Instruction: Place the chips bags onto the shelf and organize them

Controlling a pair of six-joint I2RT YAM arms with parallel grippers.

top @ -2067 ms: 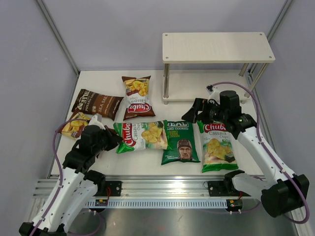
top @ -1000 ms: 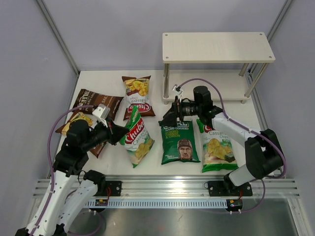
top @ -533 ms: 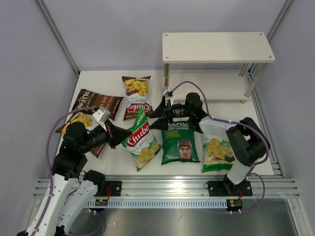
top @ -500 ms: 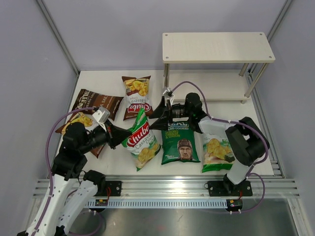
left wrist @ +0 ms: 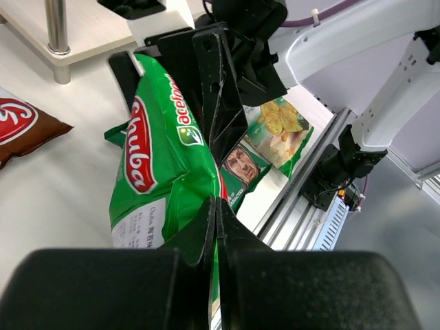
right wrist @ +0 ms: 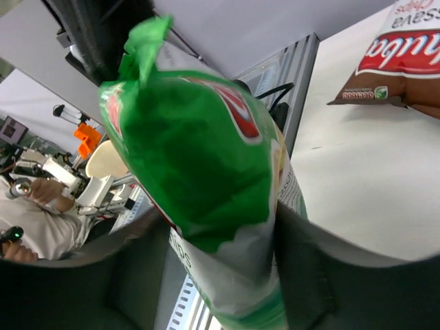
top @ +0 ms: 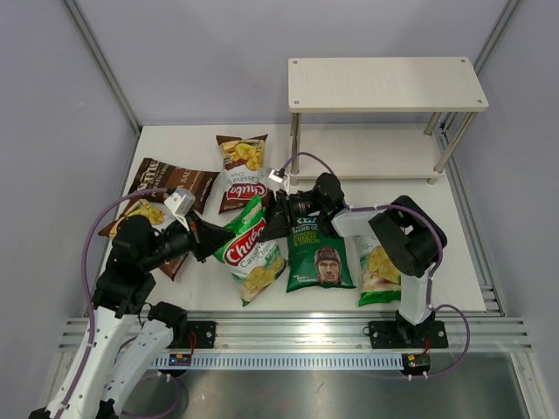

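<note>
The top view sits above and behind the arm bases. It looks down and forward over the whole surface [top: 192, 144], with the rail [top: 297, 330] at the near edge and the shelf [top: 387, 84] at far right. It is the widest and most distant view. The left wrist view looks along the left claw [left wrist: 214, 206] toward the right and far. It is very close on the green-white bag [left wrist: 158, 165], with the right claw [left wrist: 182, 75] and a shelf leg beyond. The right wrist view faces left and near, closer yet, and that bag fills the middle of it. All three views share that bag. The brown bag [right wrist: 405, 62] shows in the right wrist and top views.
</note>
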